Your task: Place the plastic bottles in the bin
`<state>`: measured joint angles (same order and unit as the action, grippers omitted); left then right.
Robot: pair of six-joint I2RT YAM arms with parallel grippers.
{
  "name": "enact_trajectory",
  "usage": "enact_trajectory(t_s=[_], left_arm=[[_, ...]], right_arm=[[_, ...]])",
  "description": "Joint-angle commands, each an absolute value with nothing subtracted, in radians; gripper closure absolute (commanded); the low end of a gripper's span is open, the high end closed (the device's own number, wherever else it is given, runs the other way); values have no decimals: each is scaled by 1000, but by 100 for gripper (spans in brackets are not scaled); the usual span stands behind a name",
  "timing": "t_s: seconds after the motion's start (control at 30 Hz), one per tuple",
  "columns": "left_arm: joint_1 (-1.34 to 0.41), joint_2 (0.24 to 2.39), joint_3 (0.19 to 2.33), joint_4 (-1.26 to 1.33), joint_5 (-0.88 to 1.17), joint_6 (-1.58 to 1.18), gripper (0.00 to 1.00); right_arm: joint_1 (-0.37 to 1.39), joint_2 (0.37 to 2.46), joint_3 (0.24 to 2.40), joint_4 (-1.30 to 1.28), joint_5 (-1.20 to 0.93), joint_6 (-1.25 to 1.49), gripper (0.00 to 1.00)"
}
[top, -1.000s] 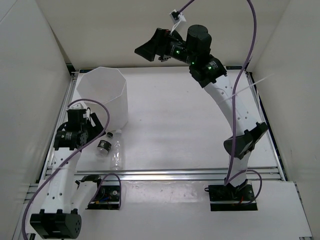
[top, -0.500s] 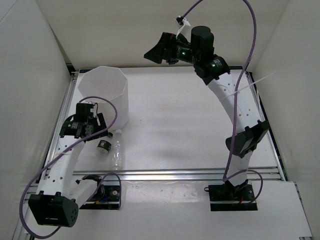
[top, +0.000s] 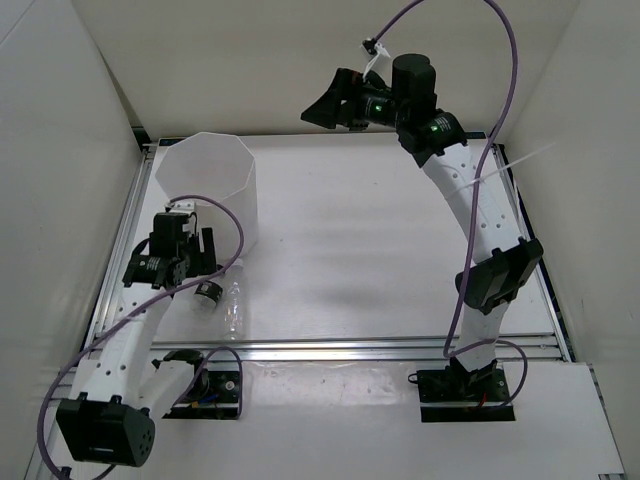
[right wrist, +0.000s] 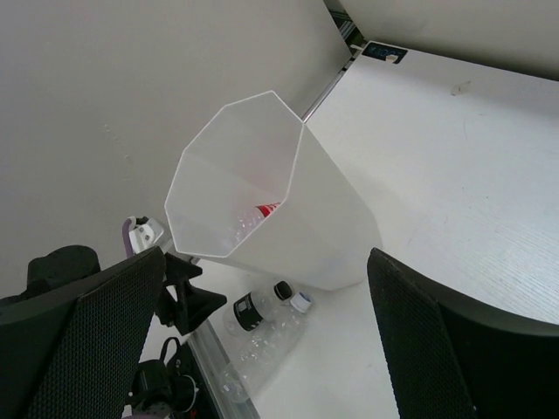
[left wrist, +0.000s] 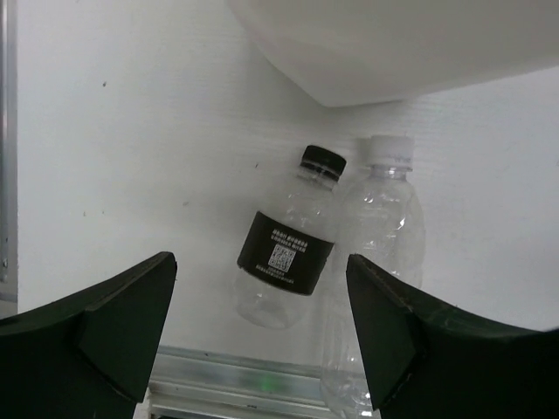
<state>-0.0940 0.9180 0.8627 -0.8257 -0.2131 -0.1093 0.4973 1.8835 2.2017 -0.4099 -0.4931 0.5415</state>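
I read the left gripper [left wrist: 260,258] as open and empty above the dark-labelled bottle [left wrist: 286,253], which lies beside the white-capped bottle [left wrist: 380,227] near the worktop's [top: 380,250] left edge, at the foot of the bin [right wrist: 327,209]. Right gripper [top: 335,108] wide open, empty. Red-labelled bottle [right wrist: 267,209] inside the bin.

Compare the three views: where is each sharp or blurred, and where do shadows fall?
Top external: even light, with a faint shadow on the table under the right arm. Left wrist: the dark-labelled bottle is sharp, the left fingers softer. Right wrist: the bin is crisp, the right fingers dark.
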Motion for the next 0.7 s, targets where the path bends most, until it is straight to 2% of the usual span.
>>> enact_trajectory(t_s=[0.0,0.2,0.4,0.67], left_arm=[[-98,983,913,-834,-152,-37,11],[-155,1040,879,-844,-248,152,11],[-155,1019,763,-821,-149,193,11],[-167,1000,638,-750,-158,213,11]], right_arm=[[466,1818,2174,-391,-531,540,0],[434,1809,2143,-391,-551,549,0],[403,1799,2134,-391,-560,558,0],[373,1790,2125,-391,-578,577,0]])
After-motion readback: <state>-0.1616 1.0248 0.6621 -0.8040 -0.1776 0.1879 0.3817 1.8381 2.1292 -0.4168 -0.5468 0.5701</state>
